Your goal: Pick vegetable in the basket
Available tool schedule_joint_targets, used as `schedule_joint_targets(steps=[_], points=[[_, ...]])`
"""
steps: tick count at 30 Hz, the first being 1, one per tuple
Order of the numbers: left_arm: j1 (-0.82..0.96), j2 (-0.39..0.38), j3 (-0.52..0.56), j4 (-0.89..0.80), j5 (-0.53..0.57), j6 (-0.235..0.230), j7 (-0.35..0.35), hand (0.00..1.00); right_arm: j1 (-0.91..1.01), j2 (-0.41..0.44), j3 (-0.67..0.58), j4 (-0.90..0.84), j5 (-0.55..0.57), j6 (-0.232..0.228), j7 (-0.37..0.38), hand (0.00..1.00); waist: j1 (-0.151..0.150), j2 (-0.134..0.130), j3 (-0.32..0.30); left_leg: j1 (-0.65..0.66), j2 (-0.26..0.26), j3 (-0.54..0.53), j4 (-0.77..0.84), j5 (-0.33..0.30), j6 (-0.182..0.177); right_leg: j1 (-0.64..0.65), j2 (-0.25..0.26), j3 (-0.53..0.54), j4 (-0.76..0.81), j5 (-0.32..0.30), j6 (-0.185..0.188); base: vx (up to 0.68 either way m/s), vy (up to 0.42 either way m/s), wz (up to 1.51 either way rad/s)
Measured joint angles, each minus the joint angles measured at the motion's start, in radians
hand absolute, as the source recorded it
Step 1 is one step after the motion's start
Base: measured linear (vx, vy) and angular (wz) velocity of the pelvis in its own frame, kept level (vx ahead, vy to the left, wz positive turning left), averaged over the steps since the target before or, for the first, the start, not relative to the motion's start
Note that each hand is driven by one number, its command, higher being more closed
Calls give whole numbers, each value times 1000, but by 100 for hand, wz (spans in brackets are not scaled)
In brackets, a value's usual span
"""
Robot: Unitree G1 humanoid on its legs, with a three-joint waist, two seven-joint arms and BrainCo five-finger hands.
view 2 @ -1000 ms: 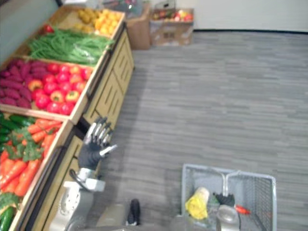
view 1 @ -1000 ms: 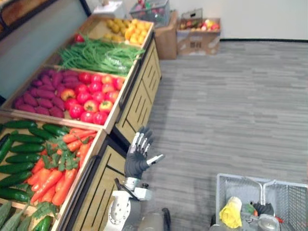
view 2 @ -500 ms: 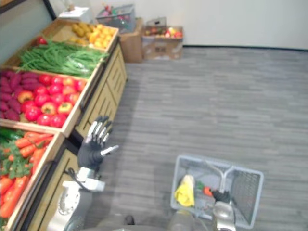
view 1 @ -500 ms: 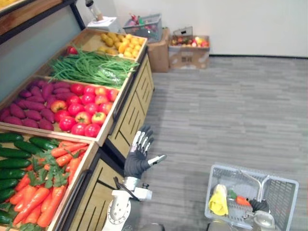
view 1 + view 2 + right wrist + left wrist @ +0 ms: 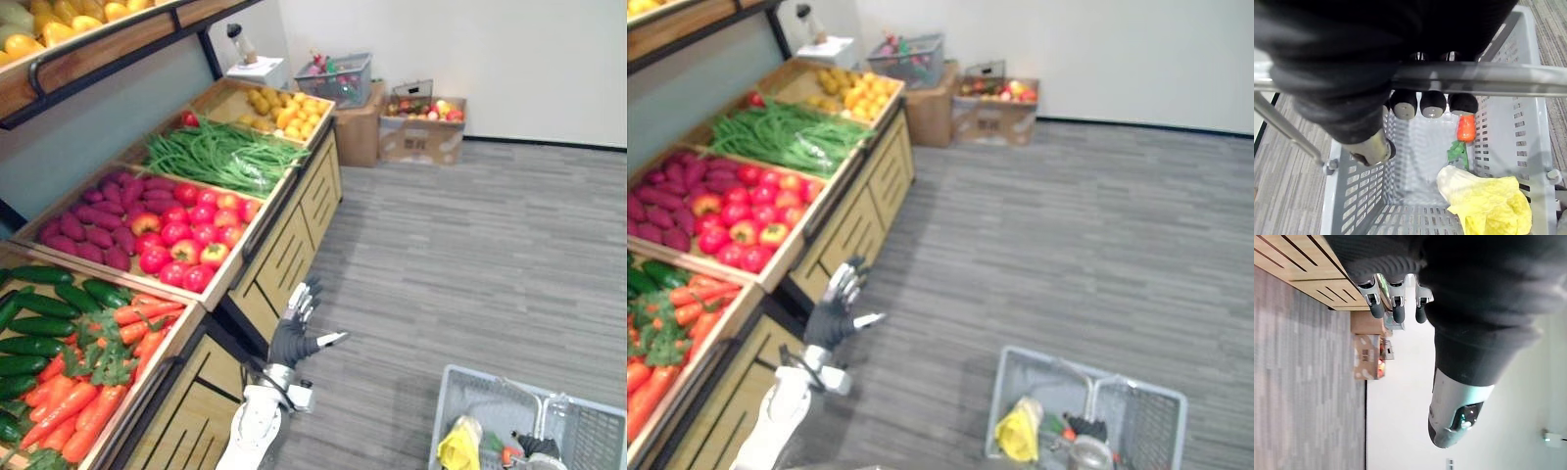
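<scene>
Right hand (image 5: 1352,63) gripped the grey handle (image 5: 1498,79) of the plastic basket (image 5: 1354,196), its dark fingertips (image 5: 1432,104) curled under the bar, as it had half a second before. Inside the basket, an orange carrot (image 5: 1466,128) with green leaves lay against one slotted wall. Just beside it sat a yellow leafy cabbage (image 5: 1493,198), touching the carrot's leaves. Both vegetables lay where they had been in the earlier pictures.

The left hand (image 5: 292,331) hung raised in the air beside the wooden stand (image 5: 284,259), empty, its fingers (image 5: 1394,308) straight and spread and the thumb held out to the side. That pose had not changed. It touched nothing and stood well apart from the basket.

On the stand, the nearest crate held carrots (image 5: 88,392) next to dark green cucumbers (image 5: 39,323). The next crate held round red fruit (image 5: 191,245) beside purple sweet potatoes (image 5: 93,220). Beyond came green beans (image 5: 220,157), then yellow fruit (image 5: 279,108). Cardboard boxes (image 5: 421,132) of produce stood against the white wall on the grey plank floor (image 5: 470,255).

Since the earlier pictures the whole scene had shifted. The camera had moved, so an upper shelf (image 5: 88,49) with yellow fruit came into sight. More of the wall showed, and the basket sat lower in the left eye view.
</scene>
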Motion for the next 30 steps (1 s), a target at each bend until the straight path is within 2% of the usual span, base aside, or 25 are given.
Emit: schedule_joint_targets(steps=[2,5,8,10,12,15,17,21,24,30], points=[[-2,14,-1,132,71,11,3,0,1,3,3,6,0,0,0,100,-3,-4,-1,3,-9,3,-23,-1,-1,22,0,0,-70,44,5,-21,57,-2],[2,61,-7,225,158,12,8,0,5,9,6,6,1,0,0,100,-5,-15,-3,4,-20,9,-41,-10,-8,35,-6,2,-124,86,10,-74,79,-3],[-3,70,0,351,223,9,18,0,13,20,22,6,1,-5,-1,100,-6,-29,-9,12,-22,21,-38,-22,-11,45,-6,11,-142,103,11,-84,45,-13],[-24,67,17,523,273,15,19,0,14,26,26,6,1,-9,0,100,-6,-32,-10,24,-21,35,-35,-29,-15,51,-5,28,-143,104,12,-90,18,-24],[-62,64,57,749,355,50,20,0,19,28,27,6,1,-20,0,100,-18,-32,-12,24,-19,44,-35,-37,-18,48,-5,33,-148,103,13,-98,2,-12],[-92,46,131,972,442,86,27,0,22,28,24,8,9,-28,3,100,-28,-33,-11,39,-17,59,-38,-40,-24,44,-1,52,-148,103,13,-40,-3,-18],[-117,18,212,1142,512,134,35,0,22,29,19,23,17,-27,6,100,-29,-32,-12,60,-12,78,-40,-41,-25,54,5,66,-148,105,15,27,7,-22],[-117,-2,299,1220,579,173,36,0,21,31,9,55,17,-28,19,100,-29,-33,-13,78,-11,85,-49,-42,-26,59,7,74,-148,105,15,36,15,-9],[-116,-24,364,1246,581,206,24,0,21,34,-12,83,14,-26,44,100,-29,-32,-13,92,-11,85,-56,-42,-26,63,8,73,-148,105,15,66,24,0],[-115,-78,481,1247,564,229,47,0,21,43,-70,131,16,-26,50,100,-29,-31,-11,104,-12,81,-71,-41,-26,75,7,57,-149,105,15,27,13,3]])
